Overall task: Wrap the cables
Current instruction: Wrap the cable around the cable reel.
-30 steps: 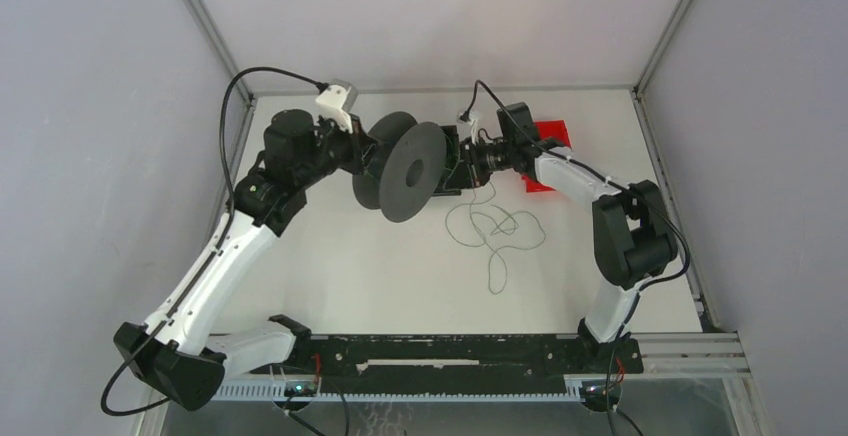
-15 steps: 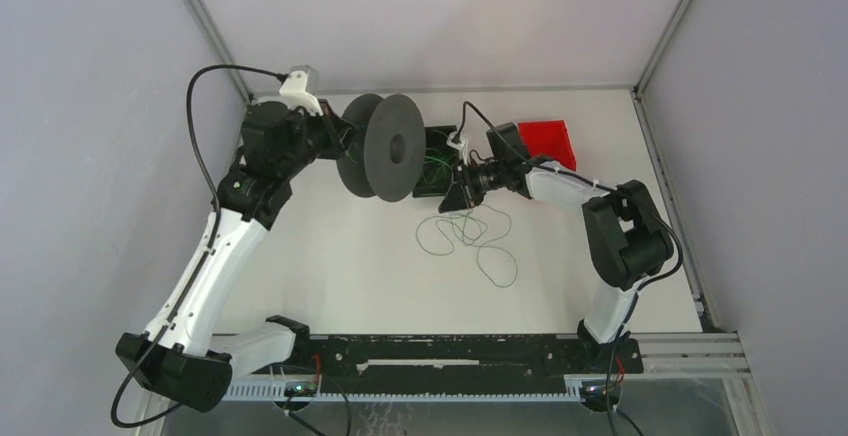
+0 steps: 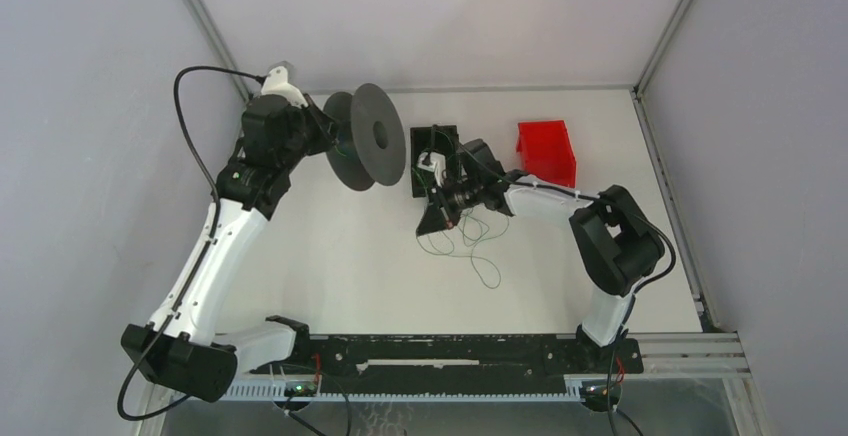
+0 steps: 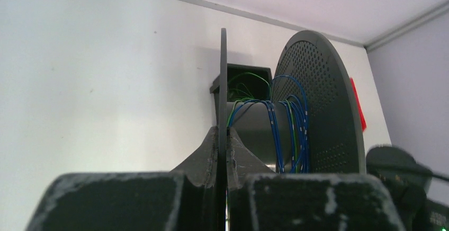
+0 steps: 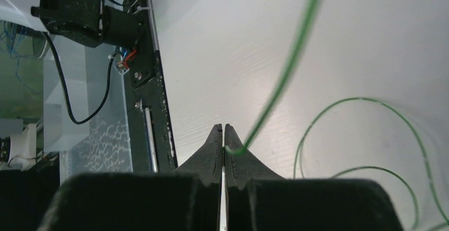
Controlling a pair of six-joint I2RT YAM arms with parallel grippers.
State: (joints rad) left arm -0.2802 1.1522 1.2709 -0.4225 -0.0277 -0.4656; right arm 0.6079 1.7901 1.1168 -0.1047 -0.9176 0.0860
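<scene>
My left gripper is shut on the near flange of a dark grey spool, holding it above the table's back left. Blue and green wire is wound on the spool's hub. Thin green cables lie in loose loops on the white table. My right gripper hangs over them, shut on one green strand that leaves the jaws and rises to the upper right. No orange-tan wire shows.
A black box stands between the spool and the right wrist, green wire showing inside it. A red bin sits at the back right. The black base rail runs along the near edge.
The left arm carried the spool left and back. The right gripper swung left and toward the near side, then shut on a green strand; the loops were dragged left.
</scene>
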